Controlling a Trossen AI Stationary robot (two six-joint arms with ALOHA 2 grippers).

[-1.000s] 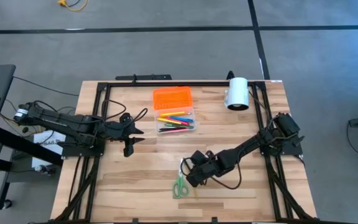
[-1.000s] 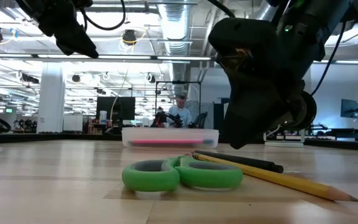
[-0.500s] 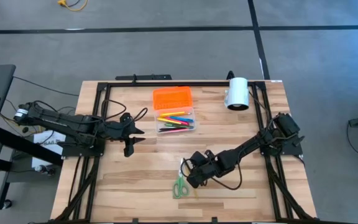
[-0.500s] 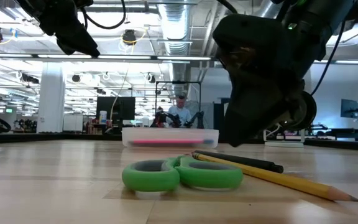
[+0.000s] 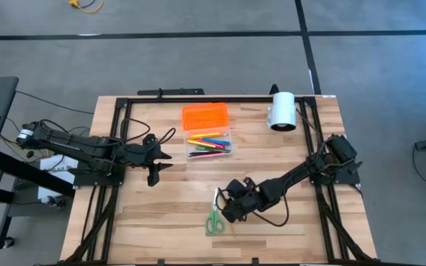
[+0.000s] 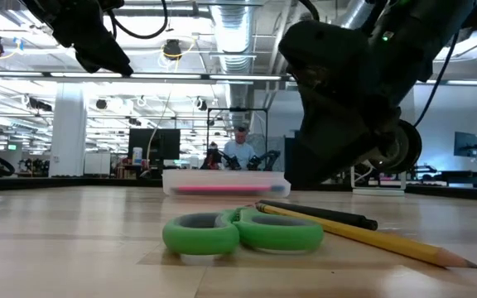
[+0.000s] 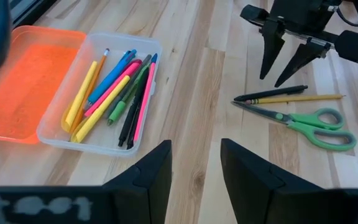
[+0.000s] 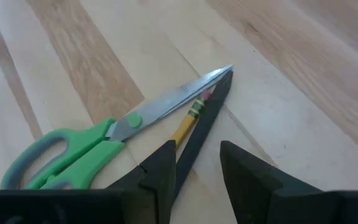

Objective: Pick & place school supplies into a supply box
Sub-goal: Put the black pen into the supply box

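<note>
The clear supply box lies open at the table's middle far side, with several coloured pens inside and its orange lid flat behind it. Green-handled scissors, a black pen and a yellow pencil lie flat on the wood near the front. My right gripper hangs open just over them, its fingers on either side of the black pen and clear of it. My left gripper is open in the air, left of the box.
A white cylinder lies at the far right of the table. Black frame rails run along the table's left, far and right sides. Bare wood lies between the box and the scissors.
My right gripper has rolled a little about its own pointing line while staying over the pen and pencil. Its fingers stay open. The scissors, pen and pencil have not moved.
</note>
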